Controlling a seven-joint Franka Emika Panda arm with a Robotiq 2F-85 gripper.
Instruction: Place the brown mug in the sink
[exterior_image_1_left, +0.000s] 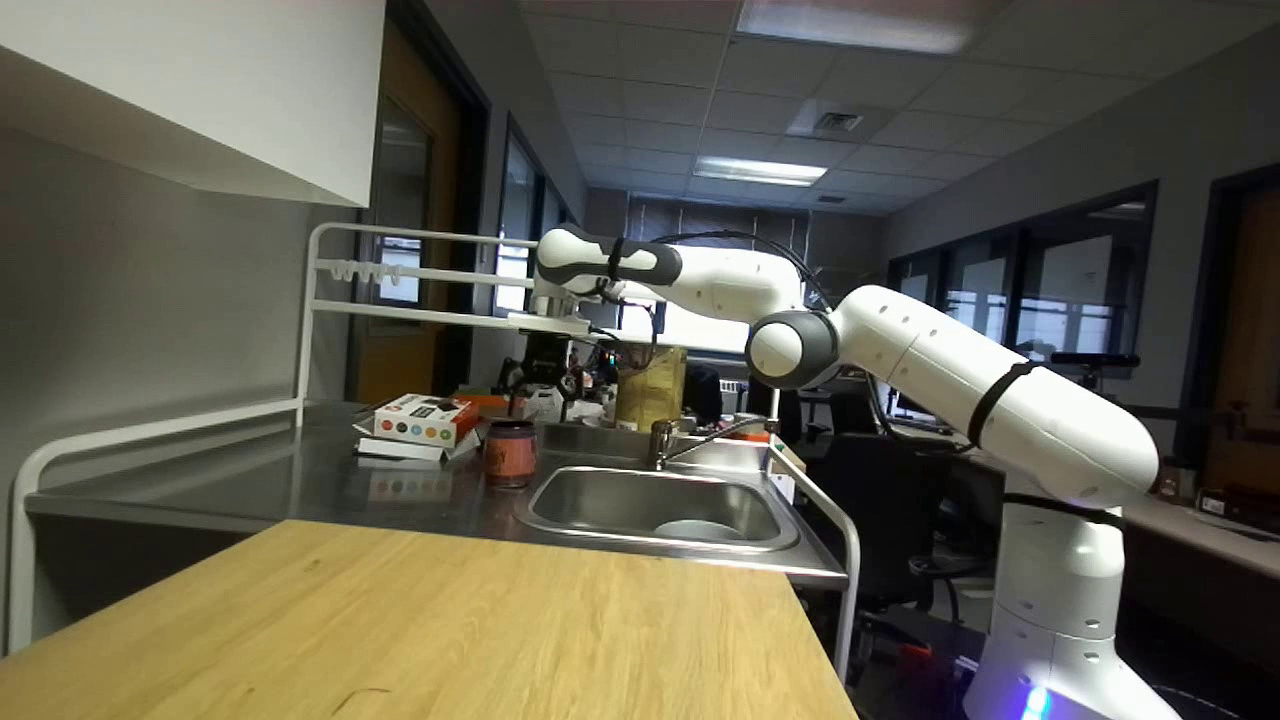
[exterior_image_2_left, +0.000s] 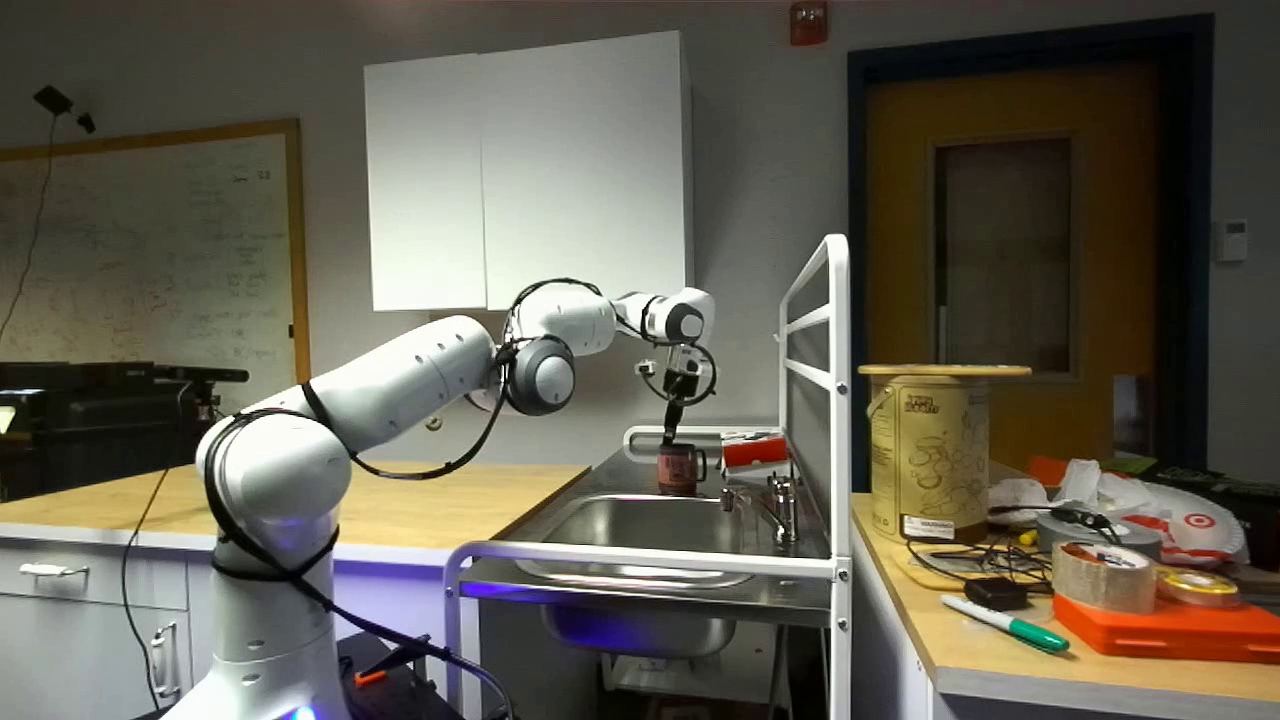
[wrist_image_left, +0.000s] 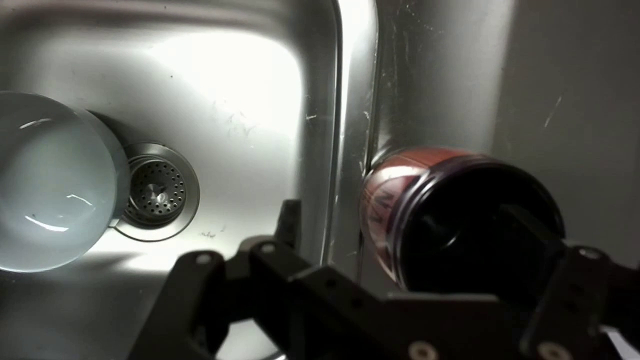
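The brown mug (exterior_image_1_left: 510, 455) stands upright on the metal counter, right beside the sink rim, its dark mouth facing up. Its handle shows in an exterior view, where the mug (exterior_image_2_left: 678, 470) sits beyond the basin. The sink (exterior_image_1_left: 545, 500) is a steel basin with a shiny raised rim. My gripper (wrist_image_left: 407, 220) is open just above the mug, nothing held. In the wrist view, one of its fingers (wrist_image_left: 289, 222) is over the sink side, apart from the mug; the opposite finger overlaps the mug's dark mouth, and whether it reaches inside cannot be told.
A pale bowl (wrist_image_left: 50, 185) lies in the basin beside the drain (wrist_image_left: 157, 192). The faucet (exterior_image_1_left: 660, 442) rises at the sink's back edge. Behind the mug on the counter is a red-and-white box (exterior_image_1_left: 420, 420). White rails (exterior_image_2_left: 650, 560) border the counter, and a cabinet (exterior_image_2_left: 580, 180) hangs above.
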